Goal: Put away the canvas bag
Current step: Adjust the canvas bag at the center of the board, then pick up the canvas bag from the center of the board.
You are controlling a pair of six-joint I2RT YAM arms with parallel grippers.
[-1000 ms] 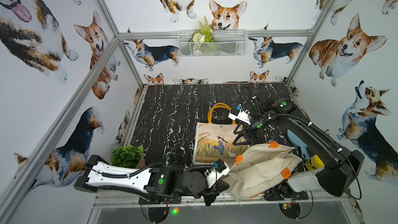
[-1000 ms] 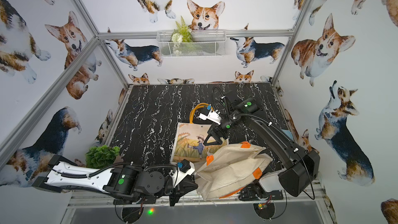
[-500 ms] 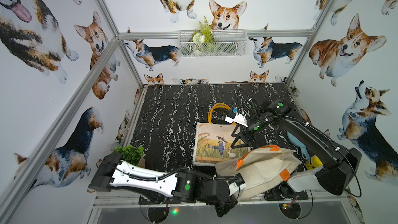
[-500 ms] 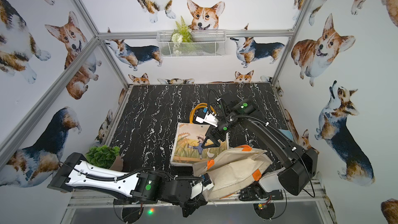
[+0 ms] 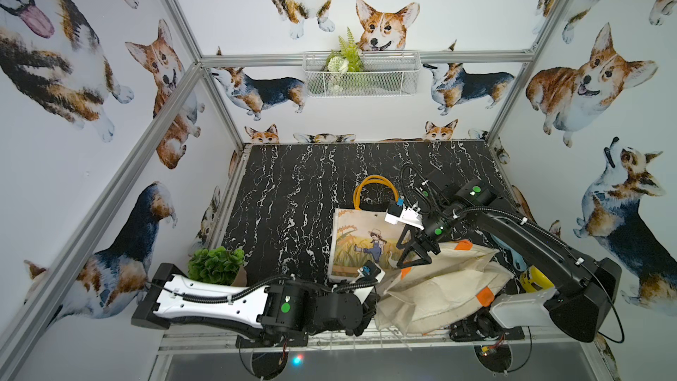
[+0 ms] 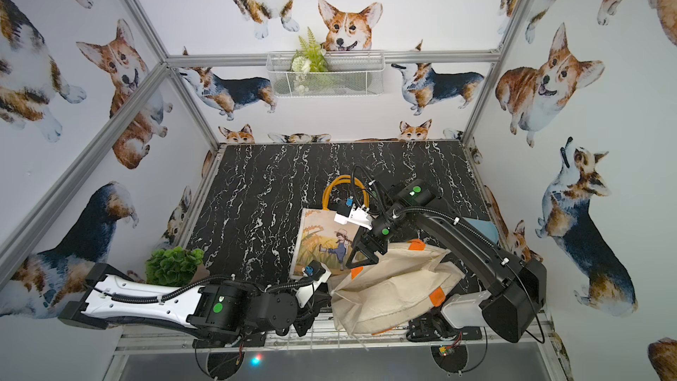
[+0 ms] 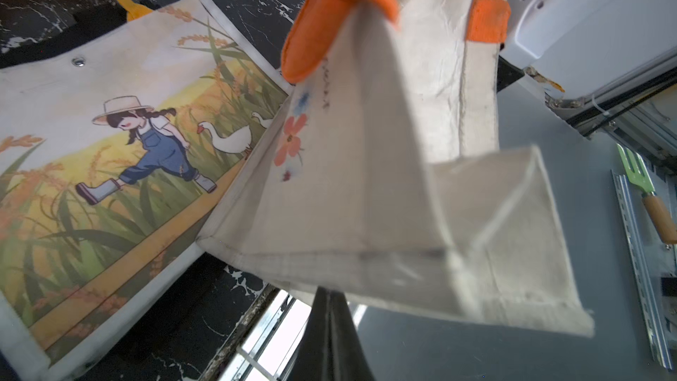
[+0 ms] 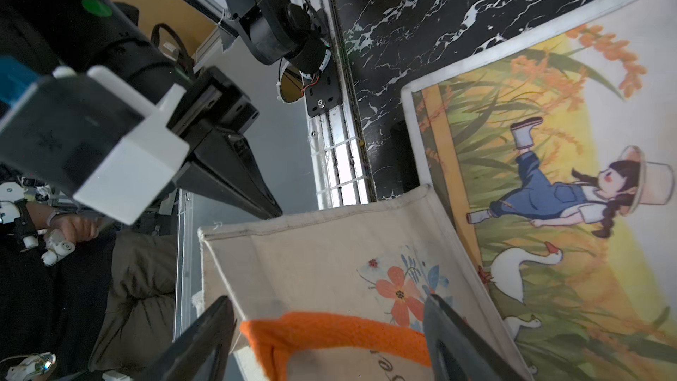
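Black marble tabletop [image 5: 293,185], corgi-papered walls [image 5: 238,5].

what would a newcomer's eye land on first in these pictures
The corgi wallpaper covering the walls grabs the eye first. Next comes the cream canvas bag with orange handles at the near edge of the black marble table, between the two arms, with the right claw open over one handle. Beside it a tote bag printed with a girl and geese lies flat.
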